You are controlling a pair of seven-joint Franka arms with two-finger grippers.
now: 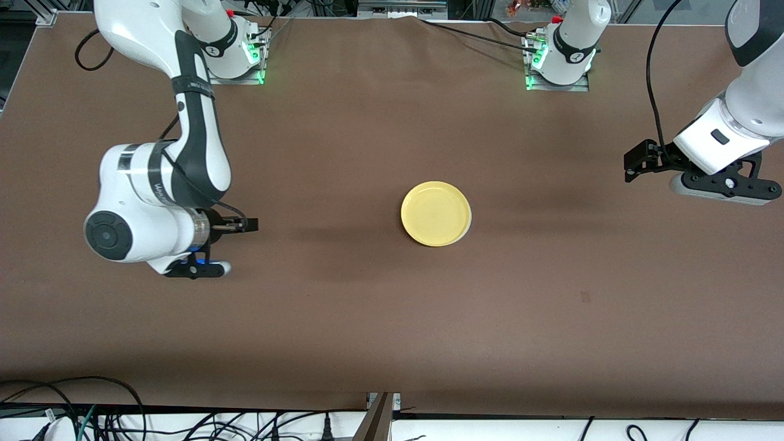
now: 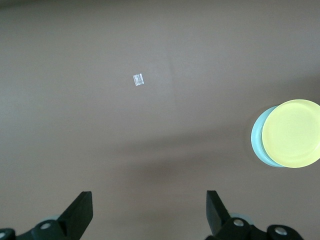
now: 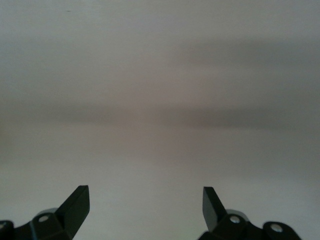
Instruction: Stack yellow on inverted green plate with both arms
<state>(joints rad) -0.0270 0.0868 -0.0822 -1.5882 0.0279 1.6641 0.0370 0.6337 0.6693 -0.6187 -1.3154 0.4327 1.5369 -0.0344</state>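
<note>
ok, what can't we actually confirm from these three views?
- green plate: only a pale sliver shows in the left wrist view, yellow plate covering the rest; whether it is inverted cannot be told.
- small pale scrap on the table: too small to identify.
- right wrist view: only blurred tabletop past the open right gripper; no plates.
- left gripper: open, fingertips only.
</note>
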